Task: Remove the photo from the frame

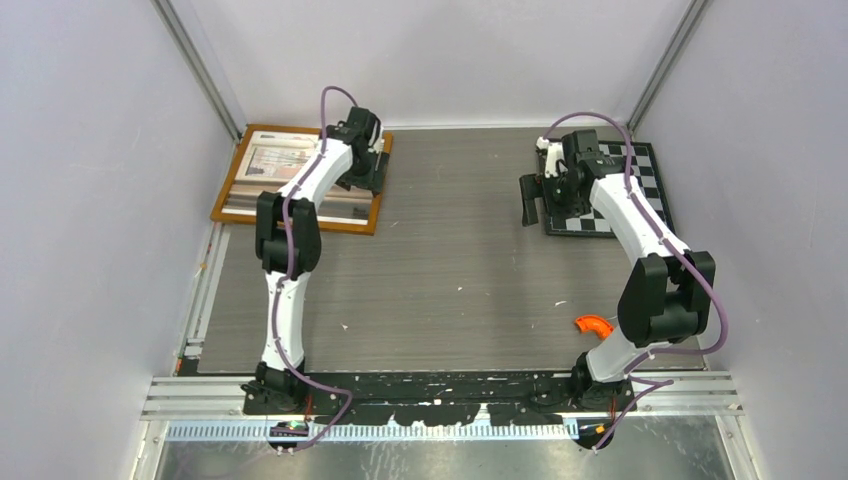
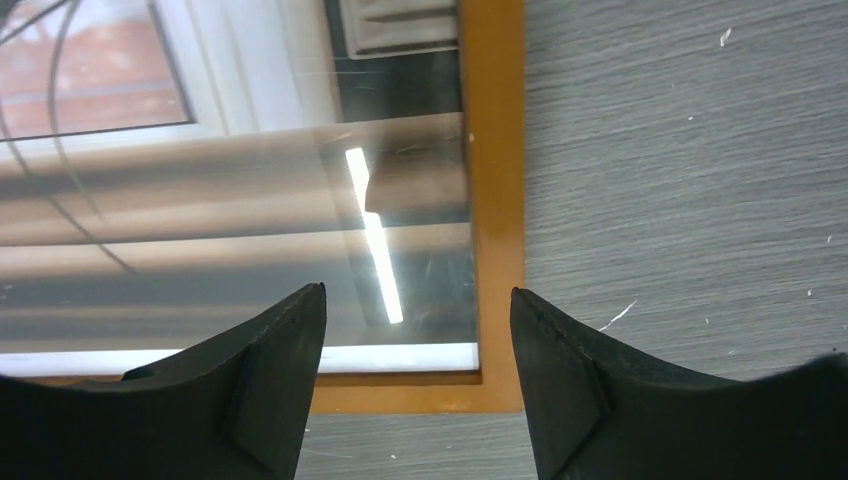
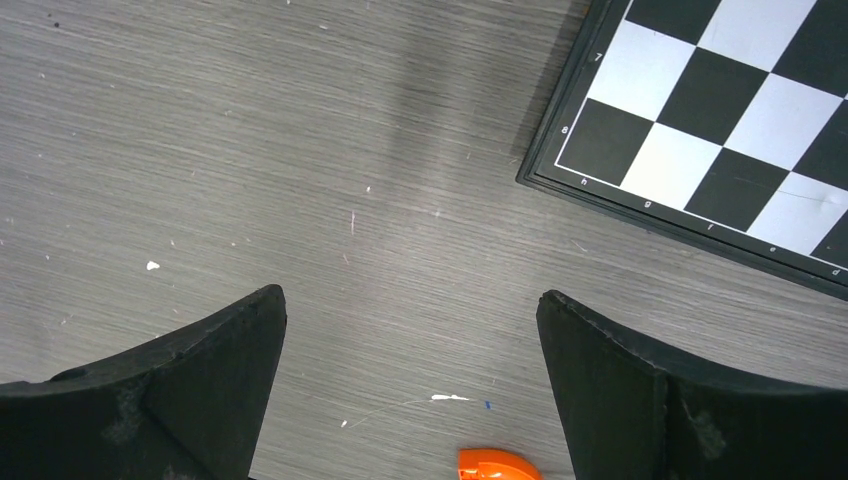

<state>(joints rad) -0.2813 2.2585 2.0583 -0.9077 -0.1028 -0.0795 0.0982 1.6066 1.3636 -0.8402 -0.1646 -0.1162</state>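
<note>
Left fingers (image 2: pixel 260 390) apart over frame (image 2: pixel 497 200) corner; right fingers (image 3: pixel 200 390) wide near checkerboard (image 3: pixel 720 120) marked "7".

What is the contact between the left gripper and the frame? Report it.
Cannot tell. The left wrist view shows the left gripper straddling one border of the frame near a corner, but not whether the fingers reach it.

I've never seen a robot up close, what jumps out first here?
An orange-brown frame lies far left, the left gripper open over its corner. A black-and-white checkerboard lies far right, by the open right gripper. A small orange piece sits near the right arm's base.
</note>
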